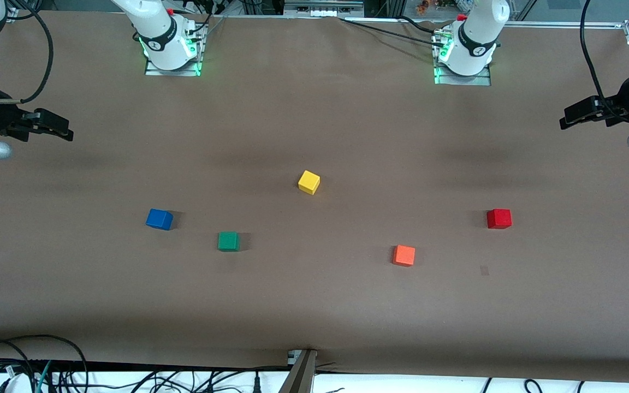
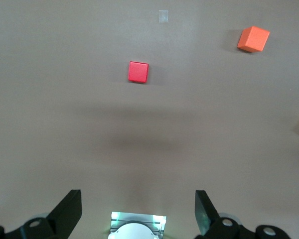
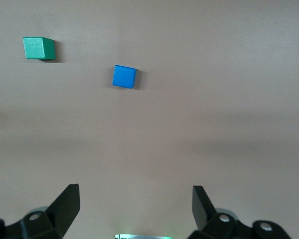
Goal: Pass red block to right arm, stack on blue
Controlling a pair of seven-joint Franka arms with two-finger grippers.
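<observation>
The red block [image 1: 498, 218] lies on the brown table toward the left arm's end; it also shows in the left wrist view [image 2: 138, 71]. The blue cube [image 1: 159, 219] lies toward the right arm's end and shows in the right wrist view [image 3: 124, 76]. My left gripper [image 1: 564, 121] hangs open and empty high over the table's edge at its own end [image 2: 138, 211]. My right gripper [image 1: 69, 132] hangs open and empty over the table at its own end [image 3: 136, 206]. Both arms wait, apart from the blocks.
A yellow cube [image 1: 309, 182] lies mid-table. A green cube [image 1: 229, 240] lies beside the blue one, nearer the front camera. An orange cube [image 1: 404, 255] lies beside the red one, nearer the front camera. Cables run along the table's front edge.
</observation>
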